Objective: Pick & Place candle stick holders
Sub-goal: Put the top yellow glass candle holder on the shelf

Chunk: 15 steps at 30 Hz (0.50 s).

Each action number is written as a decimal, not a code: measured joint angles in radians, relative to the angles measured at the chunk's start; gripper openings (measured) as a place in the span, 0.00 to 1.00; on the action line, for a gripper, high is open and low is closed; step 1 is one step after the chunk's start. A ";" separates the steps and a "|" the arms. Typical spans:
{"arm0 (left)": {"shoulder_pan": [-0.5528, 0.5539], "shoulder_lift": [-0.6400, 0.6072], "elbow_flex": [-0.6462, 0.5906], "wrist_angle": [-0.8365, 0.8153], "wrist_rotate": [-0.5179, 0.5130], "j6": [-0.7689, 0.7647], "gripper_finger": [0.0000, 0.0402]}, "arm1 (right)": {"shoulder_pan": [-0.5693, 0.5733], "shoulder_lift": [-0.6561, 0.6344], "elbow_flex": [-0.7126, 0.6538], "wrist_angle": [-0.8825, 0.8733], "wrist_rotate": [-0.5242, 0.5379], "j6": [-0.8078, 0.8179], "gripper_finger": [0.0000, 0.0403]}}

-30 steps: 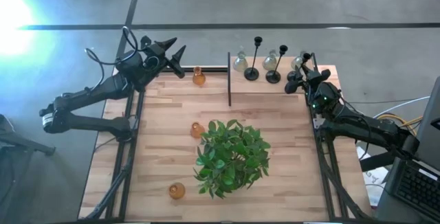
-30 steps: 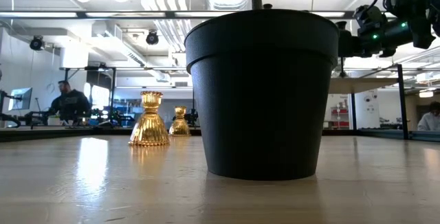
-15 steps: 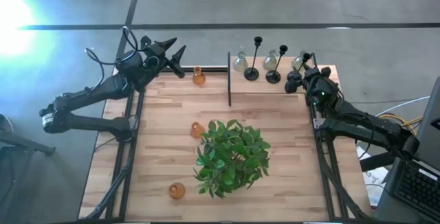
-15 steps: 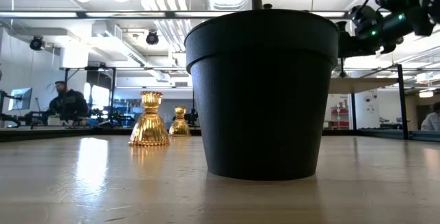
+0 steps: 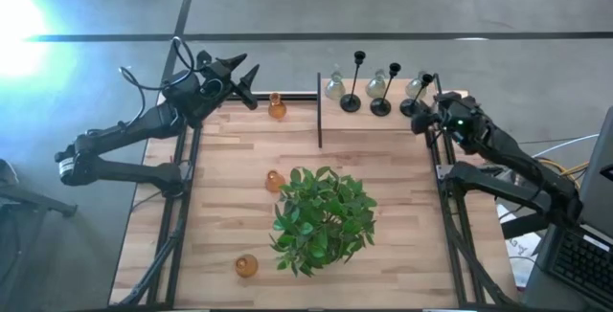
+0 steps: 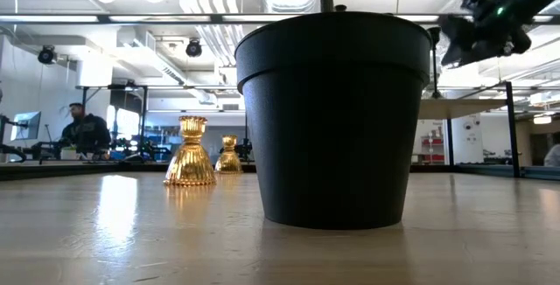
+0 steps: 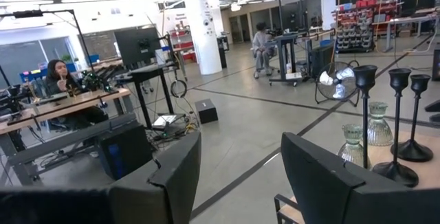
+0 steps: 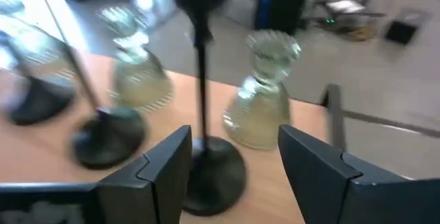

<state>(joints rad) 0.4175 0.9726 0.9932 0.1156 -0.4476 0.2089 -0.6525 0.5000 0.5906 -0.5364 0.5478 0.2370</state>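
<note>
Right gripper point(image 5: 422, 118) now drawn back from black holder point(image 5: 409, 107), fingers spread, nothing between them.

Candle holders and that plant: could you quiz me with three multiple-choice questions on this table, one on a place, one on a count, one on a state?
1. Where does the potted plant stand?
A. far right corner
B. middle of the table, toward its near edge
C. off the table

2. How many amber glass holders are on the table?
A. one
B. three
C. five

3. How do the right gripper's jaws stand?
A. open, holding nothing
B. shut on an amber holder
C. shut on the plant

Answers:
1 B: the overhead view shows it there.
2 B: one by the divider, one beside the plant, one near the front edge.
3 A: its wrist view shows the fingers apart, a black holder just beyond them.
</note>
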 joint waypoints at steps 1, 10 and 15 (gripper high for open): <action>0.000 0.000 0.000 -0.001 0.000 0.000 0.51 | 0.000 -0.013 0.018 -0.015 -0.030 0.012 0.52; 0.000 -0.012 0.002 -0.041 -0.017 0.001 0.51 | 0.000 -0.088 0.204 -0.288 -0.348 0.131 0.46; 0.000 -0.037 0.020 -0.176 -0.018 -0.016 0.51 | 0.000 -0.094 0.311 -0.439 -0.514 0.224 0.39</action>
<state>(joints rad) 0.4175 0.9354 1.0132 -0.0605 -0.4652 0.1933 -0.6521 0.4055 0.9020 -0.9754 0.0337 0.4612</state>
